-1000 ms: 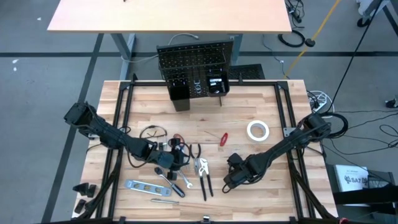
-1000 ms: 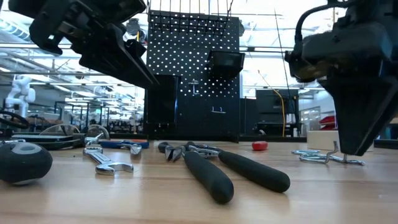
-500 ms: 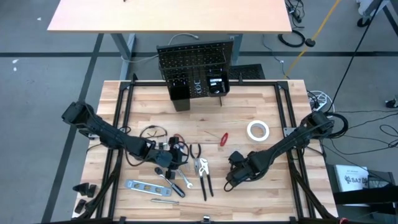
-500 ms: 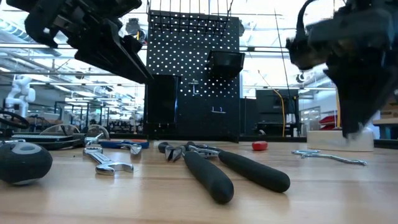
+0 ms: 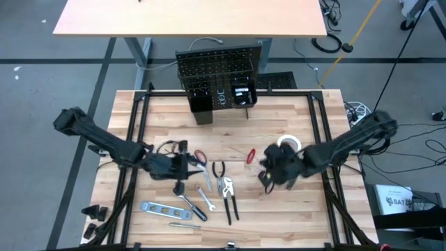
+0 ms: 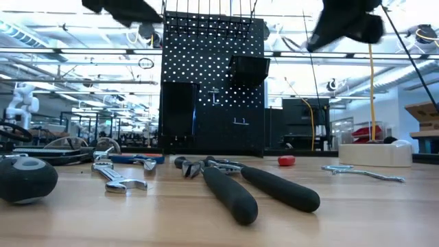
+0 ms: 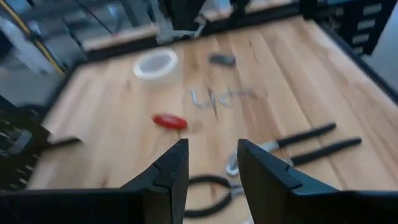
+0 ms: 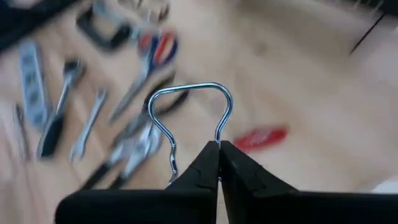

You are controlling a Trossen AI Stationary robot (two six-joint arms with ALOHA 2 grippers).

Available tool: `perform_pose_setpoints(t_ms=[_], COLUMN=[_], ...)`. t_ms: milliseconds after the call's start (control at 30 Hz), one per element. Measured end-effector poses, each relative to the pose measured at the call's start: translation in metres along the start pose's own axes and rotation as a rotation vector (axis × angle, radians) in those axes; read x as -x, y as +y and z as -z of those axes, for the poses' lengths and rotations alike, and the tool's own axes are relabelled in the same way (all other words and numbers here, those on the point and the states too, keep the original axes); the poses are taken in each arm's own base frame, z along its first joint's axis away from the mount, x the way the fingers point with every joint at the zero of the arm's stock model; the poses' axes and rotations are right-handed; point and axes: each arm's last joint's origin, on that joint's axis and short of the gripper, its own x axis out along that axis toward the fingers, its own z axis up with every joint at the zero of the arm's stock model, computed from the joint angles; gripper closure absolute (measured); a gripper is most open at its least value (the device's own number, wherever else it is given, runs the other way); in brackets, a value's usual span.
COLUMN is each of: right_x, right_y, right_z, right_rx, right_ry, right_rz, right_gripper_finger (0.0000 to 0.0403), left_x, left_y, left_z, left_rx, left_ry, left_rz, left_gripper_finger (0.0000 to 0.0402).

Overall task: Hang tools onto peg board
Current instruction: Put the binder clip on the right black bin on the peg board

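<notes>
The peg board stands upright at the table's far edge, also in the low view. Loose tools lie flat on the tabletop: pliers, red-handled scissors, a red screwdriver, a level, a wrench and a white tape roll. My right gripper hangs above the table right of the screwdriver, shut on a bent silver wire hook. My left gripper hovers over the scissors, open, with nothing between its fingers. My right gripper pinches the wire hook between its two fingertips at the lower part of one of its legs. The rounded bend of the hook sticks out past the fingertips. The fingers slant downward, and the hook is lifted clear of the table.
Another wire piece lies on the table at the right in the low view, near the tape roll. Safety glasses lie behind my left gripper. A black round object sits at the near left. Black bins hang on the board.
Both grippers have risen to the top of the low view. My right gripper has gone up and toward the far edge, turning as it went, and has carried one wire hook up off the table. My left gripper has risen and drawn back toward the table's left.
</notes>
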Motion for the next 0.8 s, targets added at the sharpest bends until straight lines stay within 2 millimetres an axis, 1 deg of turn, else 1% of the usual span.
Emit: perform_pose_setpoints(t_ms=[67,167,267,333,433,500,567,700,800], right_x=[0.005,0.011,0.014,0.016,0.020,0.019,0.017,0.009,-0.004], right_y=[-0.011,-0.027,-0.042,-0.053,-0.067,-0.075,-0.081,-0.092,-0.098], right_z=[-0.018,-0.045,-0.071,-0.088,-0.116,-0.132,-0.147,-0.169,-0.179], right_rx=[0.004,0.008,0.010,0.009,-0.001,-0.002,-0.005,-0.025,-0.032], right_ry=[-0.060,-0.151,-0.218,-0.244,-0.281,-0.278,-0.266,-0.230,-0.183], right_rz=[-0.006,-0.030,-0.062,-0.048,-0.015,-0.005,0.015,0.093,0.150], right_gripper_finger=[0.0402,0.0403,0.0403,0.0403,0.0403,0.0403,0.0403,0.0403,0.0403], left_x=[0.011,0.027,0.039,0.044,0.044,0.041,0.038,0.038,0.038], left_y=[0.006,0.014,0.020,0.024,0.027,0.028,0.029,0.030,0.030], left_z=[-0.005,-0.004,0.006,0.015,0.033,0.047,0.056,0.057,0.056], left_rx=[-0.015,-0.035,-0.013,0.028,0.096,0.132,0.154,0.186,0.187], left_ry=[-0.045,-0.092,-0.140,-0.186,-0.230,-0.245,-0.252,-0.271,-0.273], left_rz=[-0.025,-0.058,-0.084,-0.105,-0.181,-0.235,-0.256,-0.252,-0.251], left_gripper_finger=[0.0270,0.0270,0.0270,0.0270,0.0270,0.0270,0.0270,0.0270,0.0270])
